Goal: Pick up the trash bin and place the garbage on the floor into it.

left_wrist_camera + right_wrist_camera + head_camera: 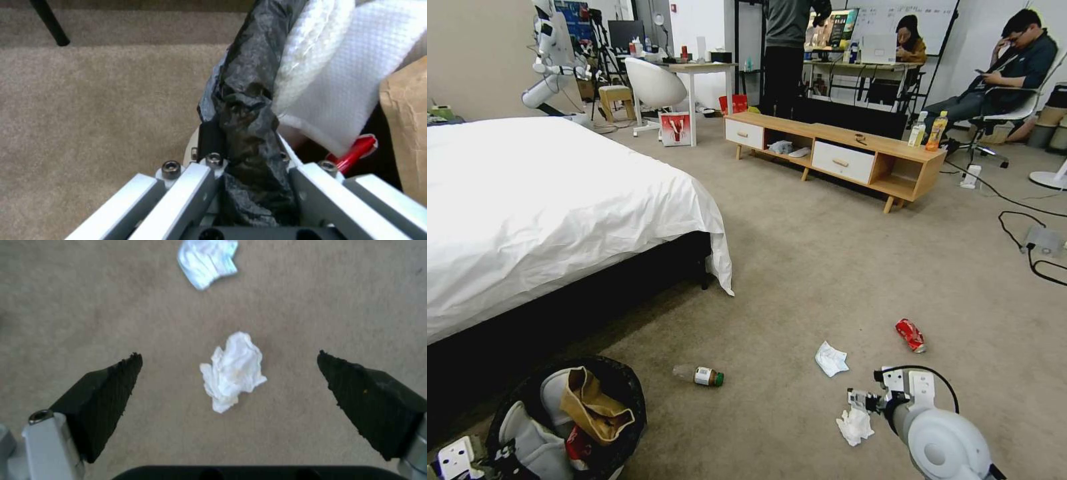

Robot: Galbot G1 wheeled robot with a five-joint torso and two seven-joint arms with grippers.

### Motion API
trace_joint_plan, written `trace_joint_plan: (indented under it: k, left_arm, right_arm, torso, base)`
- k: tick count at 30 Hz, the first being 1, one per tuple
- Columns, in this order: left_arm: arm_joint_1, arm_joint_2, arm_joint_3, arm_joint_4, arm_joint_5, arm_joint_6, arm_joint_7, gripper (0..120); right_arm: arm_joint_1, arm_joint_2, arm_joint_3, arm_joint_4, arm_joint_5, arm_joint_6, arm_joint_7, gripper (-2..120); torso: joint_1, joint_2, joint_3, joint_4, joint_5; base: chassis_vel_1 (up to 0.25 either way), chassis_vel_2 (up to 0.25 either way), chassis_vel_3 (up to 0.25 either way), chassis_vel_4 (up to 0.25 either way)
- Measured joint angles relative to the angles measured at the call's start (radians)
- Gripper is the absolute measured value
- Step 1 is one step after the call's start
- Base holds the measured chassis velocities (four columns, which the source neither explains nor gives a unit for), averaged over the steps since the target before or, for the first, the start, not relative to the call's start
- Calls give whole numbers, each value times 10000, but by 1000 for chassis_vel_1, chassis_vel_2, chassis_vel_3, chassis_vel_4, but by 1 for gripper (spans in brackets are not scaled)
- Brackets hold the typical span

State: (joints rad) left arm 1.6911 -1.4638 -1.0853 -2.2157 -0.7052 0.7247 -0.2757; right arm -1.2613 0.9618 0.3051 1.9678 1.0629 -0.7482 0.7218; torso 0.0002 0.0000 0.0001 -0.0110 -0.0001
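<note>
The right gripper [229, 373] hangs with its black pads [104, 400] spread wide, a crumpled white tissue [233, 371] lying on the carpet [89, 306] between them. A second tissue [206, 261] lies beyond it. The left gripper [249, 156] is clamped on the black-bagged rim of the trash bin [620, 393], which holds a brown paper bag [590, 407]. A green-capped bottle [700, 376] and a crushed red can [910, 335] lie nearby.
</note>
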Motion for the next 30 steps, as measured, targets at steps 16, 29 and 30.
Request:
trace_joint_plan:
  k: [16,29,30]
  left_arm:
    - [-179,87,235,322,43,-3,-5,3]
    - [-284,36,341,481,191,12,-24,3]
    - [-299,34,344,503,198,14,-25,3]
  right_arm:
    - [1339,866,-1012,-2659,-511,123,-692,100]
    - [2145,1726,-1297,-4947,-1040,564,-1442,100]
    - [2190,1801,-1307,-5115,-1129,641,-1529,100]
  torso:
    - [0,0,1,2,0]
    - [0,0,1,1,0]
    - [0,0,1,1,0]
  base:
    - [0,0,0,0]
    - [0,0,0,0]
    - [0,0,0,0]
